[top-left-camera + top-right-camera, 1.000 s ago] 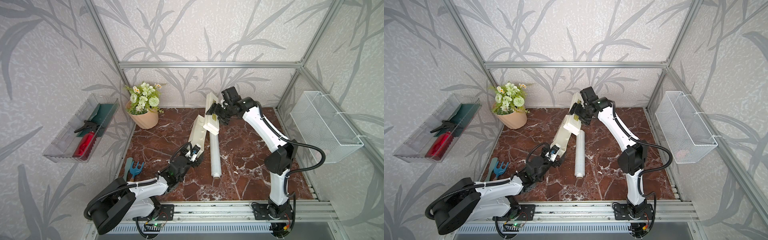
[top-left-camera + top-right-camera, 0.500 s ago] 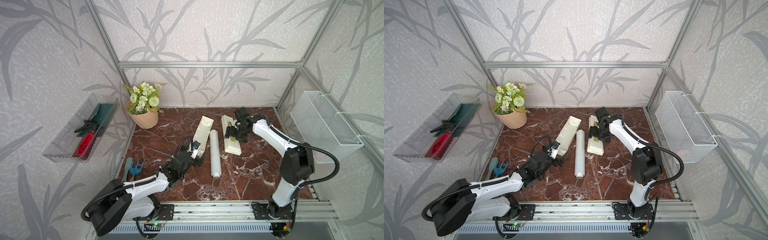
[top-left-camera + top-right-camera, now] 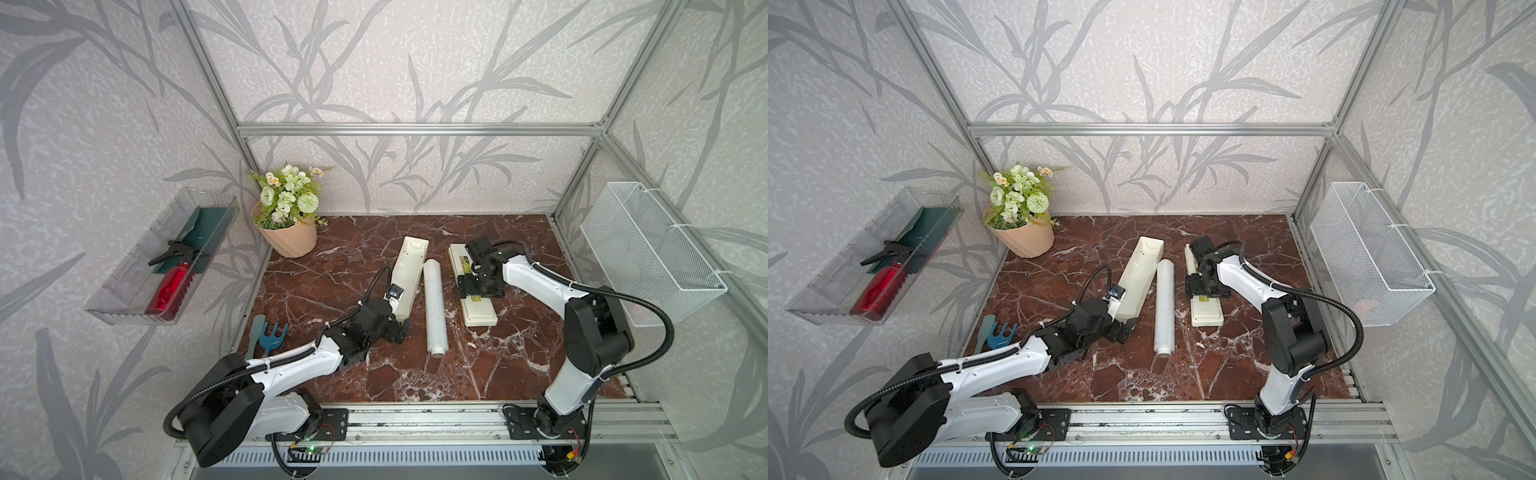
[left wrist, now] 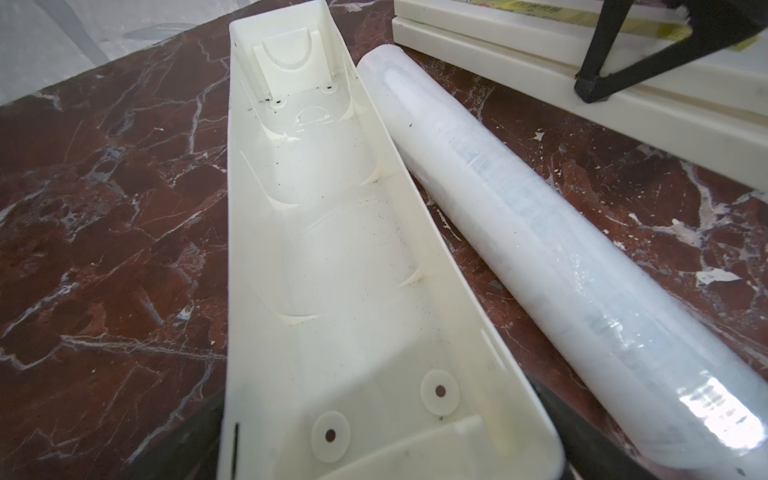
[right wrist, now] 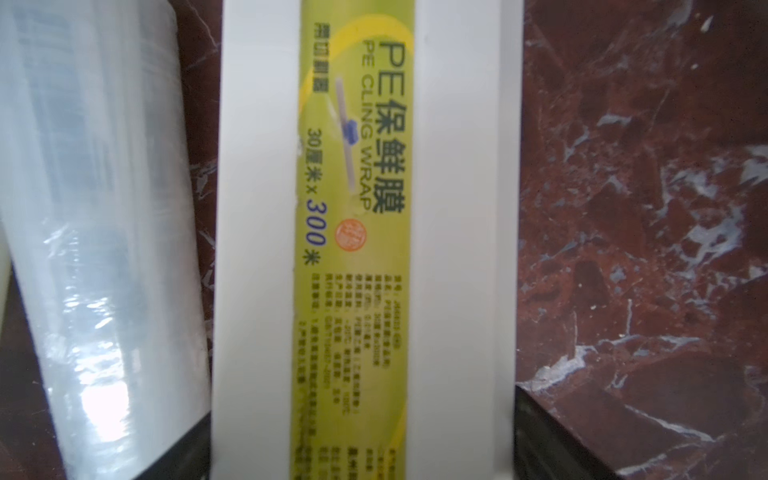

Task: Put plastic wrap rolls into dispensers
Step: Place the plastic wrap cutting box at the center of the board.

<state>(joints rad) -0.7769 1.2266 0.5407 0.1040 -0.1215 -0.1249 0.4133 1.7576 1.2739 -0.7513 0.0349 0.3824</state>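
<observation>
the task is at an early stage. the dispenser base (image 3: 409, 274) lies open on the surface (image 3: 332, 270), hollow side up and empty, as the left wrist view shows plainly. the dispenser lid (image 3: 480, 311) lies flat and apart from it, label strip (image 5: 353, 249) facing up. the plastic wrap roll (image 3: 434, 307) rests on the surface between the two, just beside the base's long wall and close to the lid, and it is not in the trough. so the box stands opened. what is left, by my reckoning, is to lift the roll, seat it in the base and fit the lid back on.

the left claw (image 3: 399, 328) sits at the near end of the base with its jaws spread wide. in the left wrist view a dark finger (image 4: 187, 440) shows on each side of that end, straddling it. i cannot tell whether the pads touch the walls, and it lifts nothing, since the base rests on the surface.

the right claw (image 3: 480, 286) hangs over the middle of the lid, also spread wide. its fingers (image 5: 552, 436) stand just outside the lid's two long edges in the right wrist view. the lid lies flat under it, so i judge it is not gripped. neither claw touches the roll.
</observation>
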